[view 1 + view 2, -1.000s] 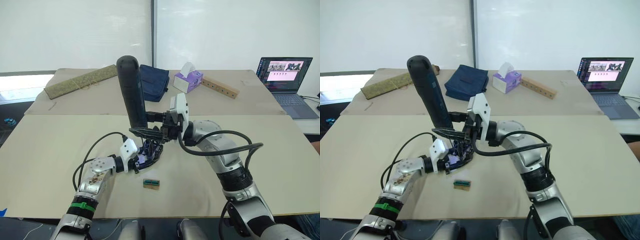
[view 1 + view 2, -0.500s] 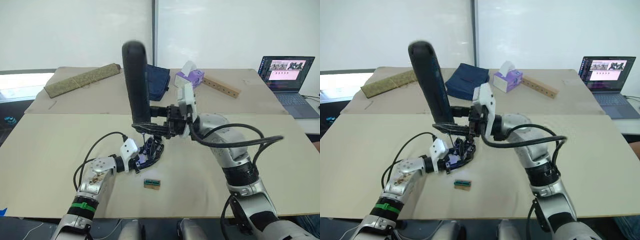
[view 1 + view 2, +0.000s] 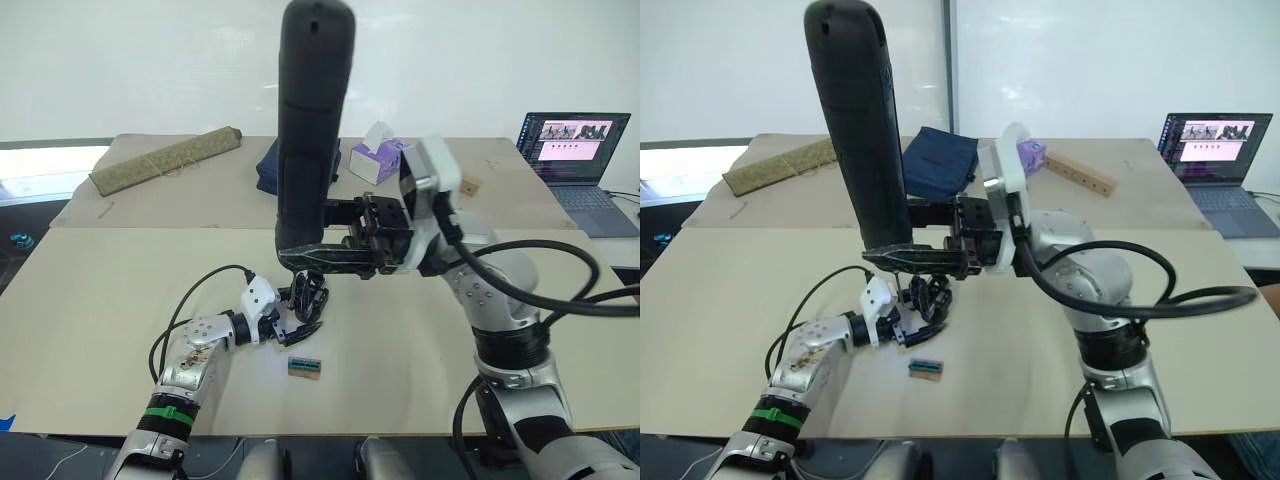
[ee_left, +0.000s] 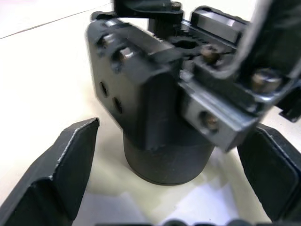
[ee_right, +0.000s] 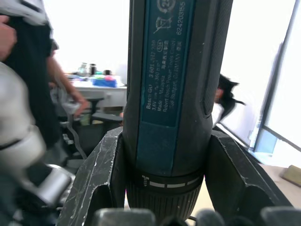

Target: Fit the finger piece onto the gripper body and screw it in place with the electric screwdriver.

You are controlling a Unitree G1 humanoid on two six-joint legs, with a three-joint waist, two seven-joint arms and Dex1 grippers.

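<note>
Head view: right gripper (image 3: 322,262) is clamping the electric screwdriver (image 3: 310,120) near its lower end, holding it upright above the gripper body (image 3: 308,296). The gripper body is sitting on the tabletop (image 3: 90,300), with the left gripper (image 3: 296,328) at it and a small green-and-tan block (image 3: 304,367) lying just in front of it.

Left wrist view: fingers (image 4: 56,169) are standing spread either side of the gripper body (image 4: 160,113), not pressing it.

Right wrist view: fingers (image 5: 101,174) are gripping the electric screwdriver (image 5: 171,89) on both sides.

I count one electric screwdriver (image 3: 312,130), one gripper body (image 3: 308,296), one green-and-tan block (image 3: 303,367), one laptop (image 3: 568,150), one tissue box (image 3: 376,158).
</note>
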